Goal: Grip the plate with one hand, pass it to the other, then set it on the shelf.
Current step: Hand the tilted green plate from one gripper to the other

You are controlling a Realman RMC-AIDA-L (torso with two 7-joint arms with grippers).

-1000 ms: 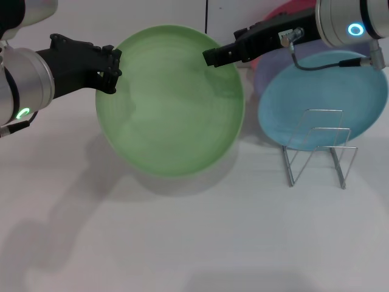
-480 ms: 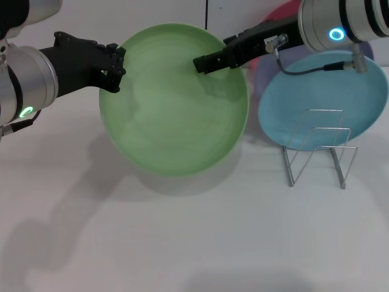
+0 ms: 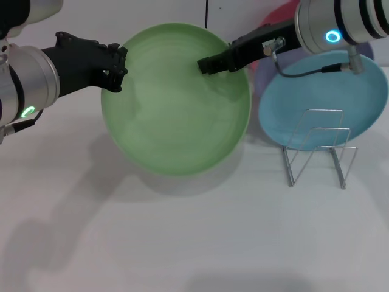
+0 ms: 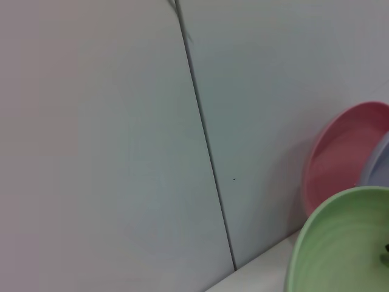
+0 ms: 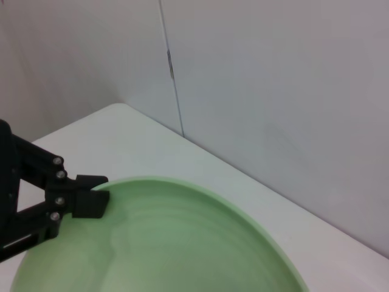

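plate: your light green plate [image 3: 175, 100] is held up above the white table [image 3: 182, 243], left of the wire shelf [image 3: 319, 149].
left gripper: your left gripper [image 3: 113, 66] is clamped on the plate's left rim.
right gripper: your right gripper [image 3: 206, 65] is over the plate's upper right; grip state can't be told.
behind: sky-blue plate [image 3: 322, 100] lies behind the shelf.

The plate [image 3: 175, 100] fills the upper centre, between the left claw [image 3: 114, 67] and right claw [image 3: 206, 64]. The shelf [image 3: 317, 149] stands at right on the counter [image 3: 182, 237].
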